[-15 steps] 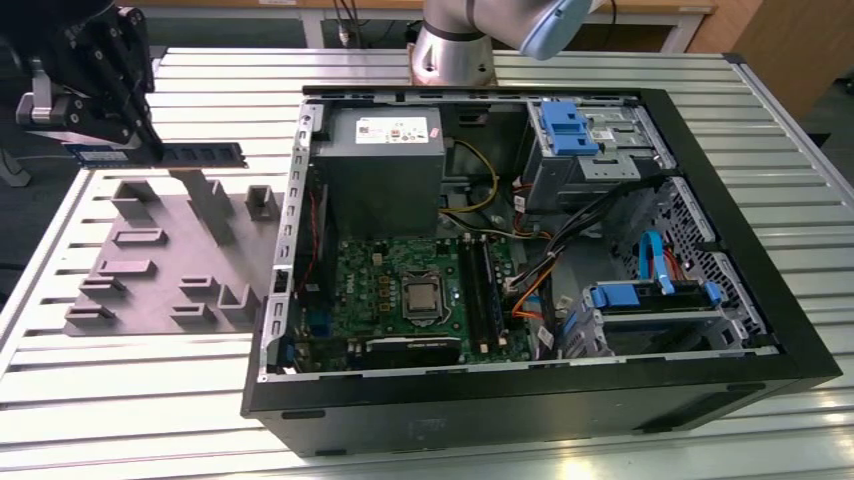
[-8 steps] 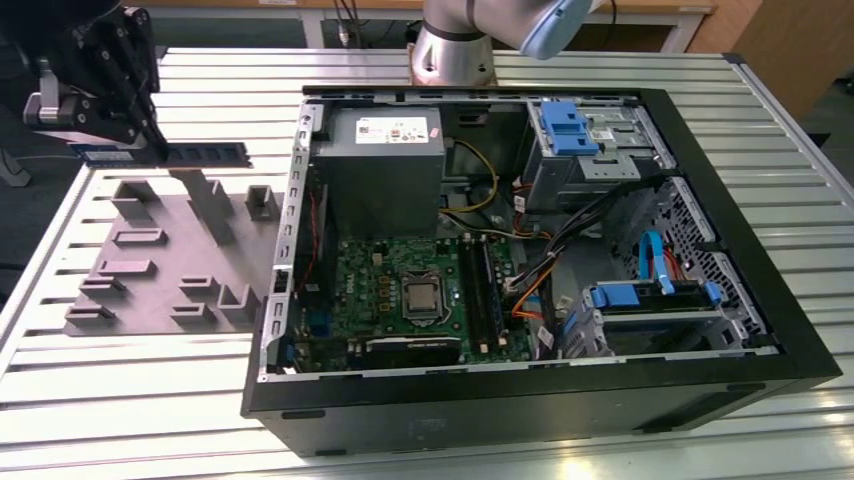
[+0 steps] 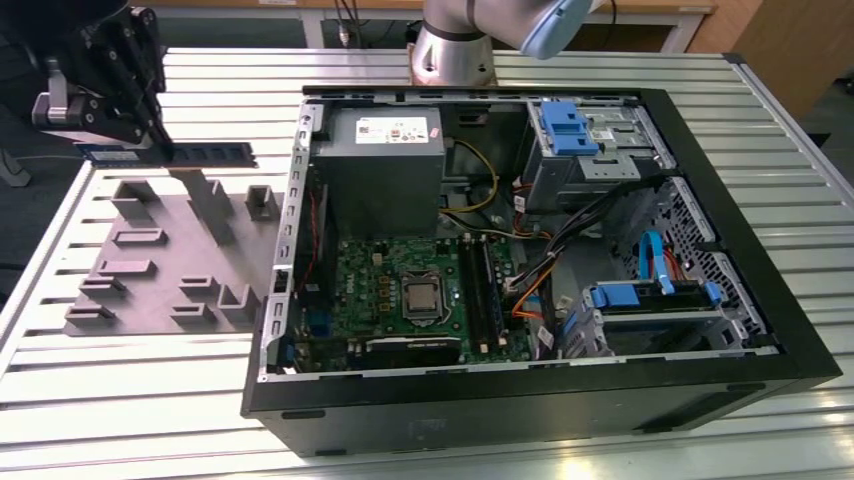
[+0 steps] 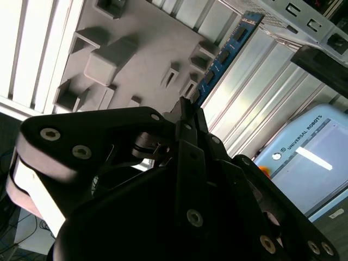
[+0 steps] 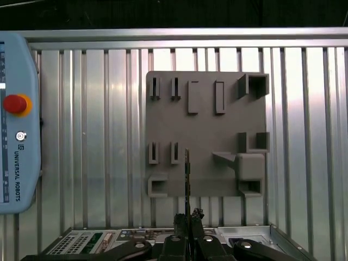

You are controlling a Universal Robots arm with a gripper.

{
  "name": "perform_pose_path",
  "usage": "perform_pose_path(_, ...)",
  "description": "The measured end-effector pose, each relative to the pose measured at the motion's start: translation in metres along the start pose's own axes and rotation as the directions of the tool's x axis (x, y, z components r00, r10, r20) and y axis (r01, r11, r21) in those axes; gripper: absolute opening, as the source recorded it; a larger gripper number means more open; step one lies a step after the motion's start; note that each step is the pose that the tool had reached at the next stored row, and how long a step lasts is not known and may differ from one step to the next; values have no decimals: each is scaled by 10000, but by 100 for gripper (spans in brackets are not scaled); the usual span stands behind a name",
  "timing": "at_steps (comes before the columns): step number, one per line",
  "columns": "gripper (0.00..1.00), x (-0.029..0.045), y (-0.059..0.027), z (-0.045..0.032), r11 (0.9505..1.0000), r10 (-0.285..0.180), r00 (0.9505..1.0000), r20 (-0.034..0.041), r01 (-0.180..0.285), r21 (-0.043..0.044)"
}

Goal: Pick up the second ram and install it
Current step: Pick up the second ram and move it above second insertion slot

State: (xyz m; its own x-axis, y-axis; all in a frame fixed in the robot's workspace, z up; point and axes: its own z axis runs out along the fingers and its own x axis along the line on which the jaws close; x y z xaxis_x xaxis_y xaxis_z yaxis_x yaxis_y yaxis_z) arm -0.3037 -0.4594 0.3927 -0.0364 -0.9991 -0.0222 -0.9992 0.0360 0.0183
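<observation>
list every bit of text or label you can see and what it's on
teach pendant: a maker's name in capitals along its side, legible but a brand, so not quoted.
power supply label: print too small to read.
second ram: chip markings too blurred to read.

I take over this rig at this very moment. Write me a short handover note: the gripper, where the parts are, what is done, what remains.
Gripper: shut on the second ram.
Ram: held in the air above the grey fixture tray, at the exterior view's left, not touching it.
Done: the ram is picked up.
Left: installation. The ram is not yet in the memory slots inside the open computer case.
</observation>
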Motion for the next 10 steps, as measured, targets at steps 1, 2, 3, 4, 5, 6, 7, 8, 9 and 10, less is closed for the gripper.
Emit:
perform_pose_path(1,14,0,-5,0,10000,0,10000,1,0,0)
perform_pose_path(2,14,0,-11,1,10000,0,10000,1,0,1)
perform_pose_path(3,14,-1,-16,0,10000,0,10000,1,0,1)
perform_pose_path(4,14,-1,-22,0,10000,0,10000,1,0,1)
perform_pose_path(5,14,-1,-27,0,10000,-1,10000,1,1,0)
perform_pose_path(6,14,-1,-32,0,10000,0,10000,0,0,0)
perform_pose_path(7,14,-1,-38,0,10000,-1,10000,1,1,1)
perform_pose_path(8,14,-2,-43,0,10000,0,10000,1,0,1)
perform_pose_path(9,14,-2,-49,-1,10000,0,10000,1,0,0)
perform_pose_path(10,14,-2,-55,0,10000,0,10000,1,0,1)
